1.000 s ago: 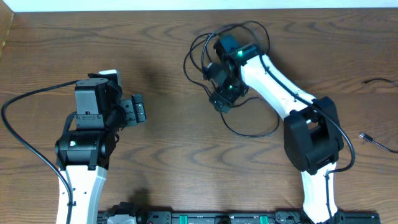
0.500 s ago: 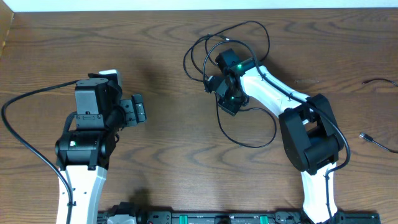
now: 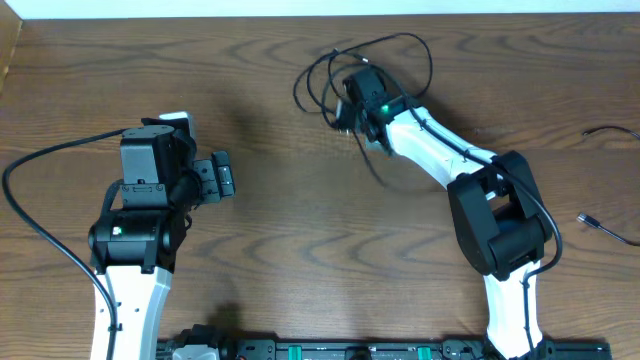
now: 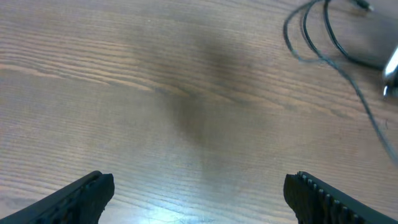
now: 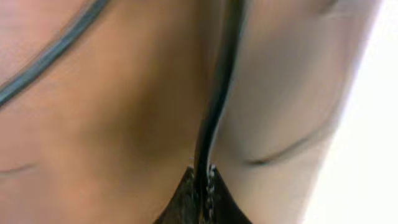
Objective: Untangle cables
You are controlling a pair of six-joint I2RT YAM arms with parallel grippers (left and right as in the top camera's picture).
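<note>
one cable sits pinched in the right gripper (left gripper far off)

The left gripper is reaching out over a brown wooden table. Its two black fingers are poking in from the bottom corners. They are sitting far apart, with only bare wood showing between them. A soft dark shadow is lying on the wood in the middle. Up in the top right corner, thin dark cables are curling in loose loops. One thin strand is trailing down along the right side. A blurry grey thing is peeking in at the right edge, just beside the loops.
</note>
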